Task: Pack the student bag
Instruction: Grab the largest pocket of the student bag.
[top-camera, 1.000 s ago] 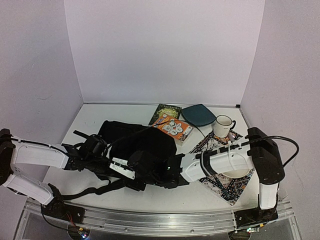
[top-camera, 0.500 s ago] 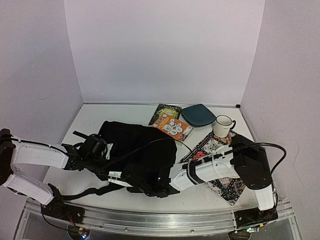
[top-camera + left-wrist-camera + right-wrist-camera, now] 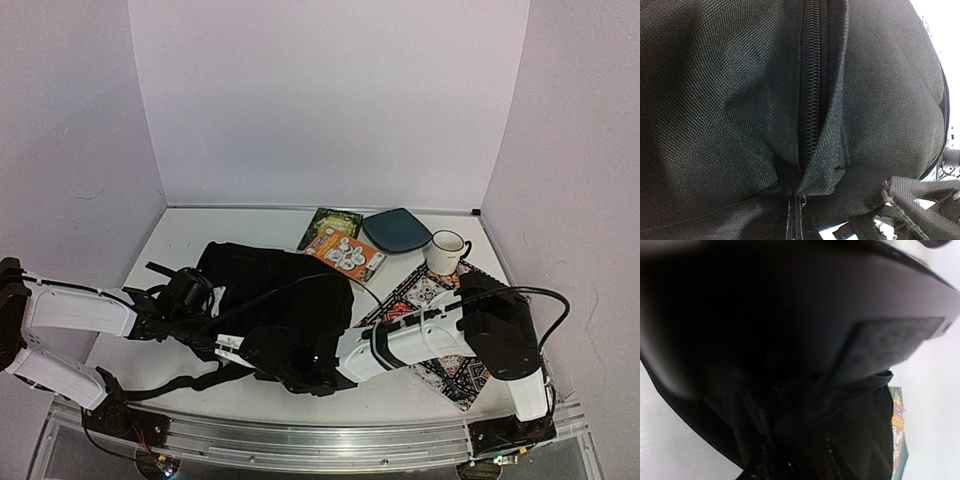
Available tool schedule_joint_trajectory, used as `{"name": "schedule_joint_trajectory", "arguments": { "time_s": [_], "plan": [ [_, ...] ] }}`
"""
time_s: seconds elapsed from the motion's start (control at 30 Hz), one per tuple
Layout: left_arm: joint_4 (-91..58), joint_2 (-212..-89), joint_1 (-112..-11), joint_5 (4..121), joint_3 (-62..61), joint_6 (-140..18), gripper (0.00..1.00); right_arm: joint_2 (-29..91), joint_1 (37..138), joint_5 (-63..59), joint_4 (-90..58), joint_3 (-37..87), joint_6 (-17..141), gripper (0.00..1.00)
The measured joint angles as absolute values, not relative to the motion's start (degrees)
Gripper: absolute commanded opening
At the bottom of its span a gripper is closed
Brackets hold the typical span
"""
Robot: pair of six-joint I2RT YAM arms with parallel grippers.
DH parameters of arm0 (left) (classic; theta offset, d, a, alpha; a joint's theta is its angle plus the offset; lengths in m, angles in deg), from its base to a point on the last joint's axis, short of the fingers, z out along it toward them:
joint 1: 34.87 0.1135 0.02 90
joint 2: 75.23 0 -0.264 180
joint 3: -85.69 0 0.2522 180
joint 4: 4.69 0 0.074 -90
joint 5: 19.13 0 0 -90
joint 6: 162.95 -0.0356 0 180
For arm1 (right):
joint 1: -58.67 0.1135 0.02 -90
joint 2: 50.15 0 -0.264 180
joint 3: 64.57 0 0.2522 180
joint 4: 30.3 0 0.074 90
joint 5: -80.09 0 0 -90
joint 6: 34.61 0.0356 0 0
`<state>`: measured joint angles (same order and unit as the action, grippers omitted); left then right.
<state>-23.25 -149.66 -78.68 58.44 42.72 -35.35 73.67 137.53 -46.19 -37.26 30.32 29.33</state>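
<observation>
Risk: bag [image 3: 290, 285] slides off near table [image 3: 180, 235] edge if right gripper [image 3: 240, 348] (jaw gap unclear) tugs; left gripper [image 3: 213, 303] fully closed, hold unseen.

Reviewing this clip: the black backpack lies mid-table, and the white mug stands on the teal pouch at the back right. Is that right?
Not quite. The top external view shows the white mug standing at the far corner of the patterned mat, beside the teal pouch, not on it. The black backpack does lie mid-table.

Overhead I get soft, even light; my left wrist shows the student bag [image 3: 715, 100] sharply, my right only dark blur.
</observation>
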Motion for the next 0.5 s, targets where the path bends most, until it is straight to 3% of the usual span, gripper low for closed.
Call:
{"name": "schedule_joint_trajectory", "arguments": {
  "time_s": [0.5],
  "plan": [
    [-22.8, -149.2, -78.7, 57.9, 42.8, -35.4, 0.00, 70.0, 136.6, -41.9, -38.8, 25.8, 34.7, 0.02]
  ]
}}
